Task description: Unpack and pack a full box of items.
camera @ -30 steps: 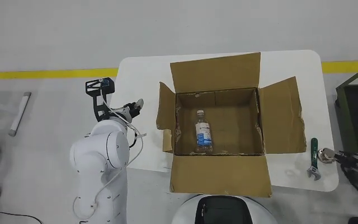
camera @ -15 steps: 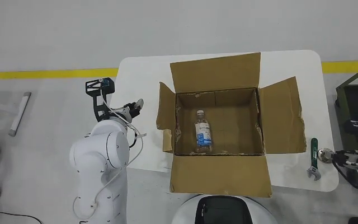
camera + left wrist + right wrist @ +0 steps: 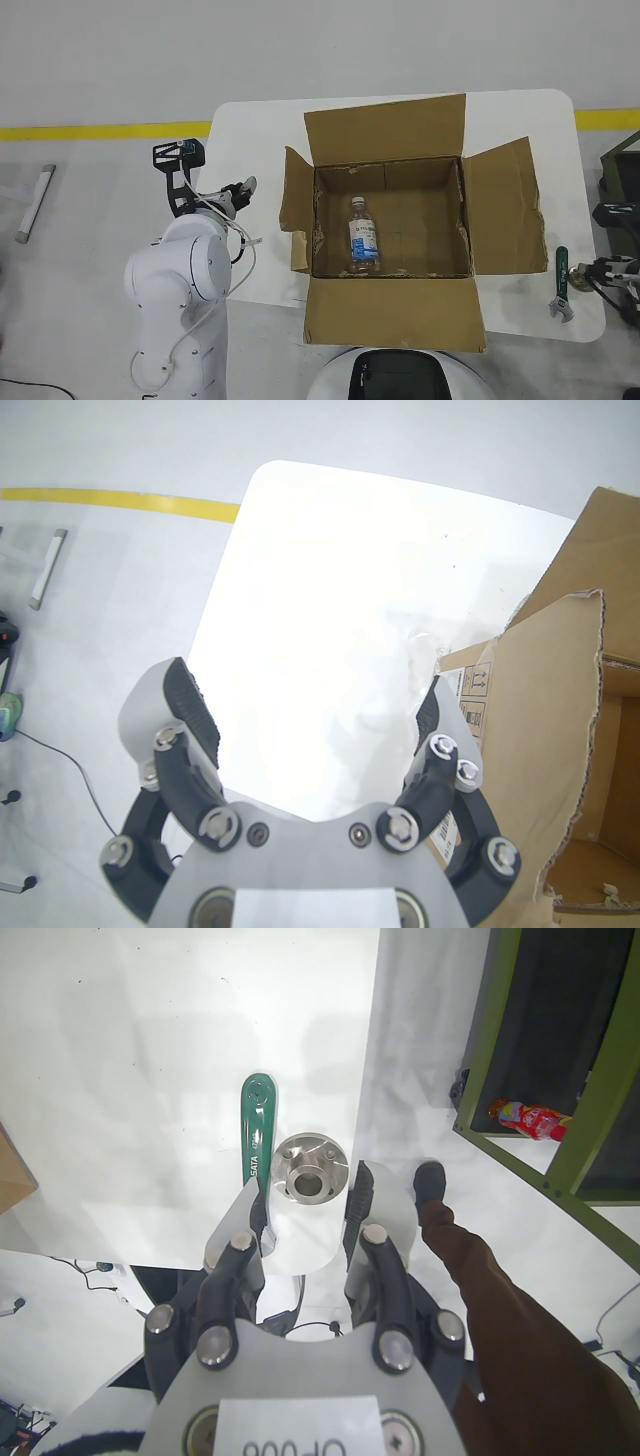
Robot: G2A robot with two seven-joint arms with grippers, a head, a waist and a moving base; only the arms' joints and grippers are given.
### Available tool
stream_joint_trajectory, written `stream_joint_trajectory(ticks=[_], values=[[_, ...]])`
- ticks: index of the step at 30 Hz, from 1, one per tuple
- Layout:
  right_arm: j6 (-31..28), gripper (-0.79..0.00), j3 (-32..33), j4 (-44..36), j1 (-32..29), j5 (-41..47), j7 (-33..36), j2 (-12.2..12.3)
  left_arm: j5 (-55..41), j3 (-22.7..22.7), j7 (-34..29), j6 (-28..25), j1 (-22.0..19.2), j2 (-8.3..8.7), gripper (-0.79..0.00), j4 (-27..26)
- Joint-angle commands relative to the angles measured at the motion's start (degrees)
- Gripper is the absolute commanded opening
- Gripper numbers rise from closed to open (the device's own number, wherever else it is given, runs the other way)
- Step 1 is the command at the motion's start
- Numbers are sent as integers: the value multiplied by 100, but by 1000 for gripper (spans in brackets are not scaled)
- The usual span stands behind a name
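- An open brown cardboard box stands on the white worktop with all four flaps folded outward.
- A clear plastic bottle with a blue-and-white label lies on its side on the box floor, left of the middle, its white cap pointing to the far wall.
- A green-handled adjustable wrench lies on the worktop's right edge, just right of the box's right flap.
- A round silver metal flange with a centre bore rests just beside the wrench, at the worktop's rim.
- The right gripper hangs at that rim with its fingers apart. The flange lies between the fingertips, and a small gap shows on each side.
- The left gripper hovers over the worktop's left edge, near the box's torn left flap. Its fingers are spread wide and hold nothing.
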Motion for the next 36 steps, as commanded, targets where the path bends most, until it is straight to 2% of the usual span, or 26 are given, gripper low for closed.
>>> stream_joint_trajectory(ticks=[1, 4, 14, 30, 36], values=[[5, -385, -74, 79, 10, 1, 0, 19, 0, 0, 0, 0, 0, 0, 0, 0], [8, -345, -130, 114, 18, -7, 0, 50, 0, 0, 0, 0, 0, 0, 0, 0], [43, -413, -154, 242, 1, 27, 0, 146, 0, 0, 0, 0, 0, 0, 0, 0], [90, -459, -255, 386, 0, 80, 0, 221, 0, 0, 0, 0, 0, 0, 0, 0], [92, -449, -272, 449, 9, 95, 0, 238, 0, 0, 0, 0, 0, 0, 0, 0]])
